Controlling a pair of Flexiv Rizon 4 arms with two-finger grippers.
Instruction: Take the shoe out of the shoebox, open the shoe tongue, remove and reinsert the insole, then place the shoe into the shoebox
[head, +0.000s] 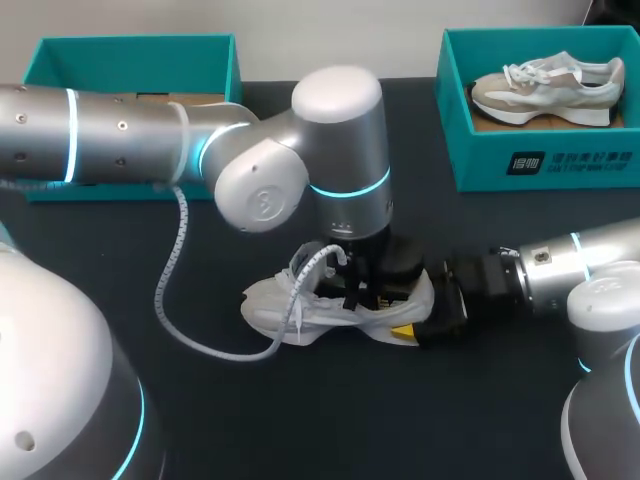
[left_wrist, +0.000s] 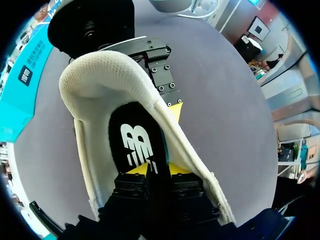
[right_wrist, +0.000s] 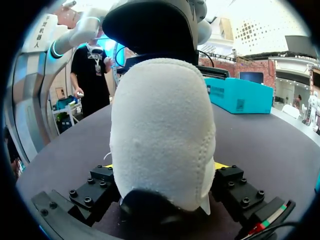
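Two grippers engage one white shoe (head: 270, 305): right gripper (right_wrist: 164, 167) clamps the heel between both fingers; left gripper (left_wrist: 152, 169), inside the opening, is closing on the black insole (left_wrist: 135, 140).

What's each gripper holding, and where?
Right gripper clamps the white shoe at its heel. Left gripper is inside the shoe at the insole; grip unclear.

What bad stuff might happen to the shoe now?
1. The left claw is closing on the black insole deep inside the shoe. The insole may slip free or crumple when the claw pulls.
2. The right claw grips only the heel, so a hard pull might lift or twist the shoe loose.
3. Loose laces lie right beside the left claw and might snag on it.
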